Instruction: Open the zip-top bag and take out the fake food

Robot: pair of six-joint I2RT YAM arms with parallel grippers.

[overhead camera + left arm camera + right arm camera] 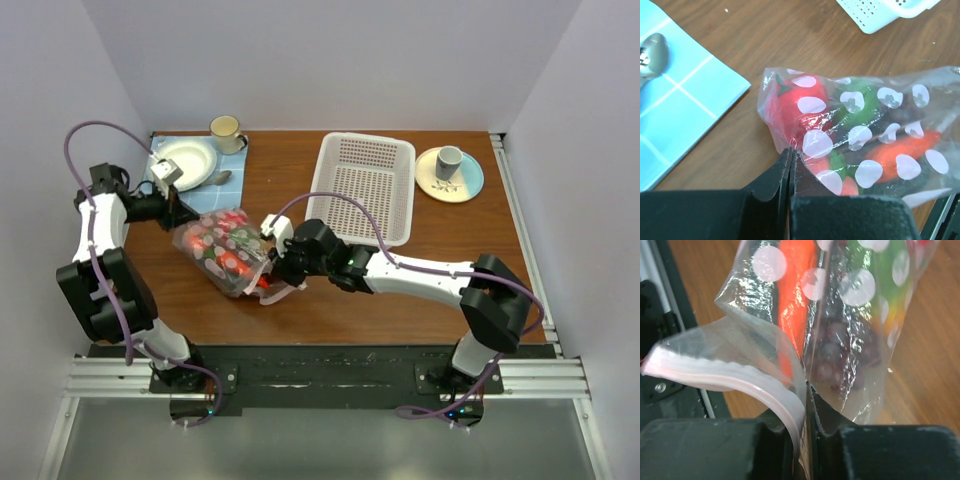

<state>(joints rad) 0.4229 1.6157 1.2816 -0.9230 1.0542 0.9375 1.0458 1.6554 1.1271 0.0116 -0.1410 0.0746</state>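
Top external: zip-top bag [222,250] is held up just left of the white basket [365,190], pinched at both ends. Left gripper [791,150] is clamped on its bottom corner, right gripper [807,395] on film by the pink zip strip [715,380]. Step looks like opening; next, peel the lips apart. Plastic is clear, dotted and crinkly, with fake food [797,100] inside.

The zip-top bag [215,262], clear and crinkly with pale dots, is held slantwise above the desk's [290,170] left-middle, its 2 ends being pinched by the left tool [791,150] and the right tool [807,390]. Its pink zip strip [715,377] is curling outward. The fake food [232,245] is sitting inside: red round fruit [790,97], green mango [871,107], orange carrot [900,152], dark grapes [835,355].
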